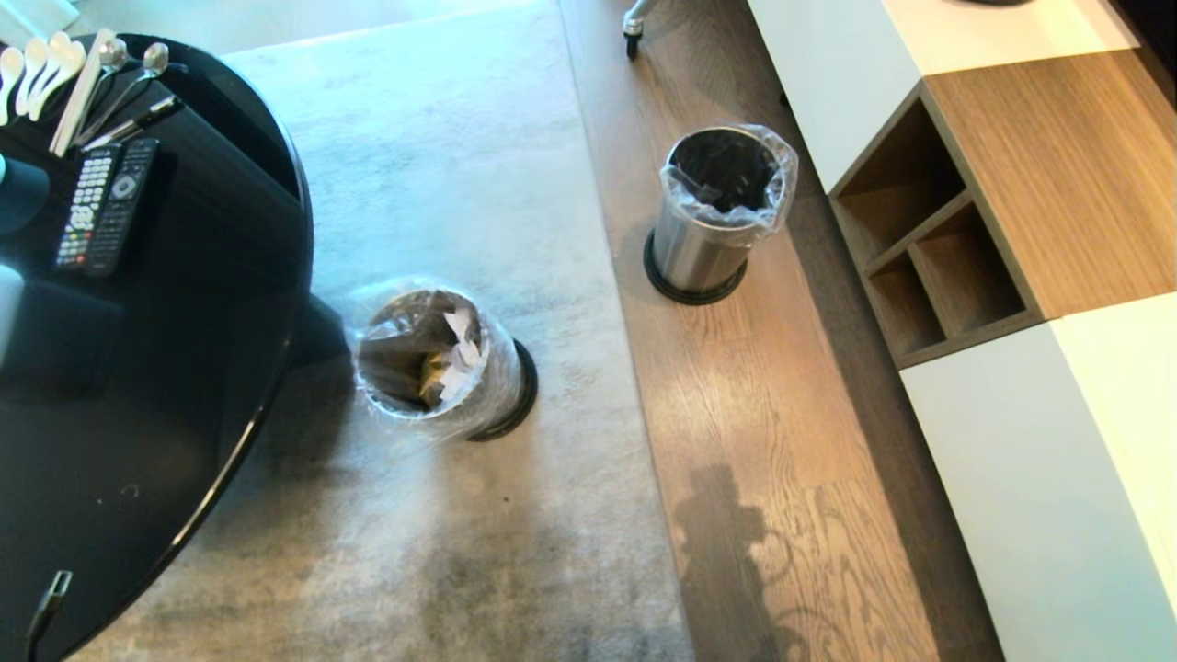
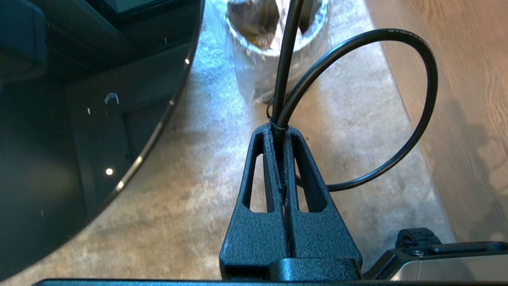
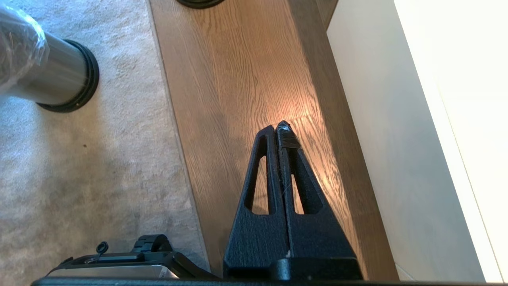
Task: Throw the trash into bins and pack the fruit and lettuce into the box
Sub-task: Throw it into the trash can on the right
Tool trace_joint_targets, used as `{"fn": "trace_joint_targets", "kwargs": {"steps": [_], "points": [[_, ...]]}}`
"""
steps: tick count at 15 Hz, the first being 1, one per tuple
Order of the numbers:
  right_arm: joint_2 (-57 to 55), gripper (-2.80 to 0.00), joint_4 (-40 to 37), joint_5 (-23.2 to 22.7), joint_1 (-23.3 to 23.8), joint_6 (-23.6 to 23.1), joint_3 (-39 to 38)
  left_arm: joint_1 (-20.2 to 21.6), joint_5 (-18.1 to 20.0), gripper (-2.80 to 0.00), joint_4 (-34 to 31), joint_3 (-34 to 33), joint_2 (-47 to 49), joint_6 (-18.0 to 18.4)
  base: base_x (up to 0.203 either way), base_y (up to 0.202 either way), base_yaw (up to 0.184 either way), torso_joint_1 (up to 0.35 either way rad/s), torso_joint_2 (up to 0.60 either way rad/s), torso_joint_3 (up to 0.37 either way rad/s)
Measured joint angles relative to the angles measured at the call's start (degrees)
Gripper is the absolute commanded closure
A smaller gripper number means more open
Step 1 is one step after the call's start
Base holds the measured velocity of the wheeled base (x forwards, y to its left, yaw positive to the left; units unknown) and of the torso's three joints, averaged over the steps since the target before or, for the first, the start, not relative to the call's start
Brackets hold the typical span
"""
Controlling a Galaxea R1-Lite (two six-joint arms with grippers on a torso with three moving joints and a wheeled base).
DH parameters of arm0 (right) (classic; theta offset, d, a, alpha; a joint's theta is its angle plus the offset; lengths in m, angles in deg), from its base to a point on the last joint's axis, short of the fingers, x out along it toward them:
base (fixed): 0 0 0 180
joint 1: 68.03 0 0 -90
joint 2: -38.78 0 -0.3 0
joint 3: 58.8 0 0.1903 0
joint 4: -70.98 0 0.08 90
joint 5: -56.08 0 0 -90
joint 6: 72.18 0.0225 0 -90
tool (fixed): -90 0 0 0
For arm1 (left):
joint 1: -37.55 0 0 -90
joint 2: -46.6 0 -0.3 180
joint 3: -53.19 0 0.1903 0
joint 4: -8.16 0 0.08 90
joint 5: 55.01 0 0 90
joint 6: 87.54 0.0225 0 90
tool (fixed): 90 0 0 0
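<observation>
Two steel bins with clear liners stand on the floor. The nearer bin (image 1: 506, 370) is on the grey carpet beside the black table and holds crumpled white paper (image 1: 462, 354) and a yellowish scrap (image 1: 430, 384). The farther bin (image 1: 701, 253) stands on the wood floor, and I see nothing in its dark inside. Neither arm shows in the head view. My left gripper (image 2: 279, 129) hangs shut over the carpet short of the nearer bin (image 2: 254, 69), with a black cable (image 2: 420, 119) held between its tips. My right gripper (image 3: 278, 129) is shut and empty above the wood floor. The fruit, lettuce and box are out of view.
A round black table (image 1: 138, 386) fills the left, carrying two remotes (image 1: 101, 207) and several spoons (image 1: 55, 69). A white and wood cabinet (image 1: 1011, 202) with open cubbies runs along the right. A caster wheel (image 1: 633, 41) shows at the far end of the floor strip.
</observation>
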Motion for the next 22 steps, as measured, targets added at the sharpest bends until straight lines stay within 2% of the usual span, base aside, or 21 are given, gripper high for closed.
{"fn": "trace_joint_targets", "kwargs": {"steps": [22], "points": [[0.0, 0.0, 0.1, -0.1, 0.0, 0.0, 0.0, 0.0, 0.0, 0.0, 0.0, 0.0, 0.0, 0.1, 0.181, 0.0, 0.001, 0.004, 0.0, 0.002]]}}
